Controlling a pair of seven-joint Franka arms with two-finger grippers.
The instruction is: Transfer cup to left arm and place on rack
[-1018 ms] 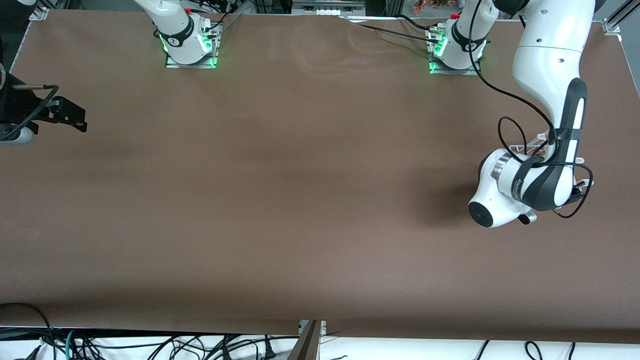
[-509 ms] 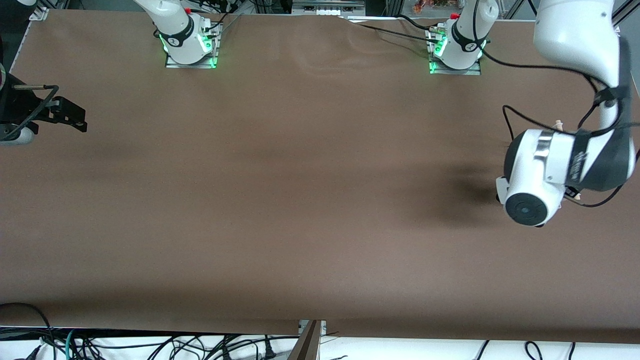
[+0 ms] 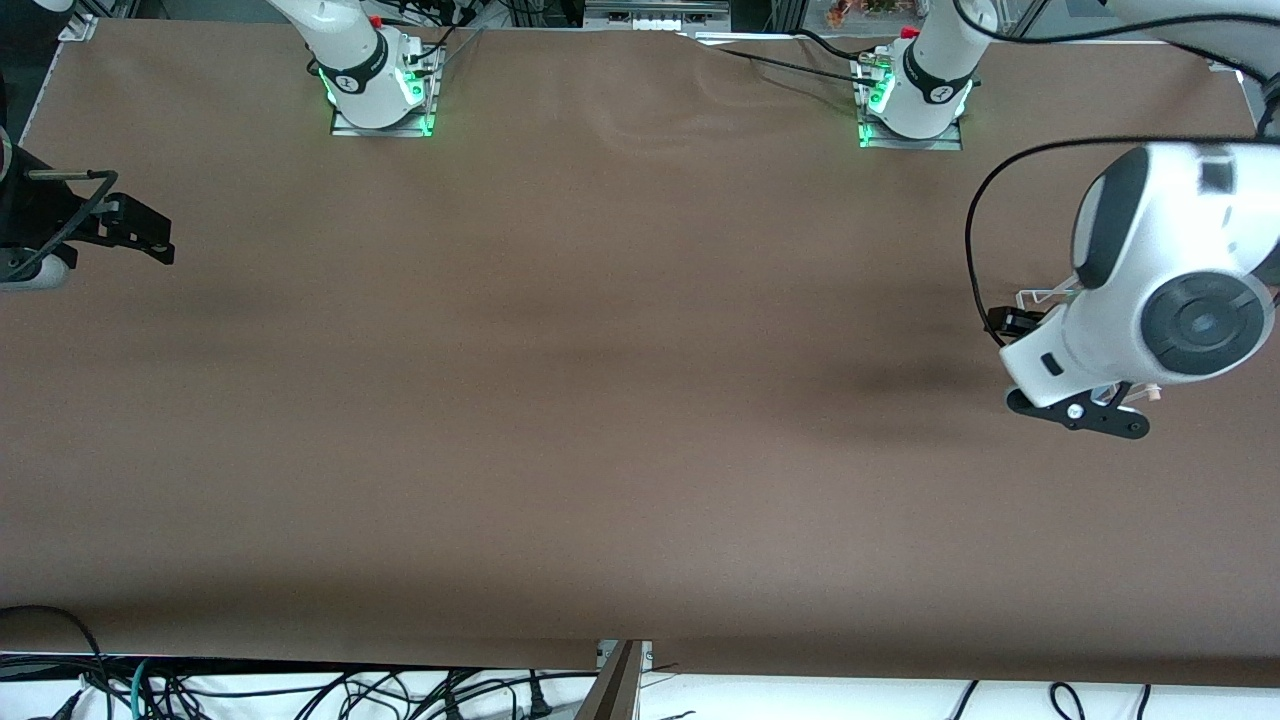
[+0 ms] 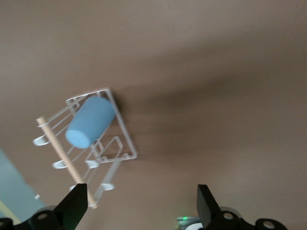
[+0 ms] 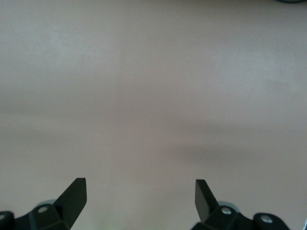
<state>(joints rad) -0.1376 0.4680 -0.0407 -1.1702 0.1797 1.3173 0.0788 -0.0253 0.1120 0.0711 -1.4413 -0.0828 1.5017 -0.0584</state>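
Note:
The light-blue cup lies on its side on the white wire rack, next to the rack's wooden dowel. My left gripper is open and empty, up in the air above the table beside the rack and apart from the cup. In the front view the raised left arm's wrist covers most of the rack and hides the cup. My right gripper is open and empty over bare table. It waits at the right arm's end of the table.
The brown table is bare between the two arms. The arm bases stand at the far edge. Cables hang below the near edge. A black cable loops from the left arm.
The left arm has risen from low over the rack and moved its gripper toward the middle of the table, with its wrist now high up. The right arm has not moved.

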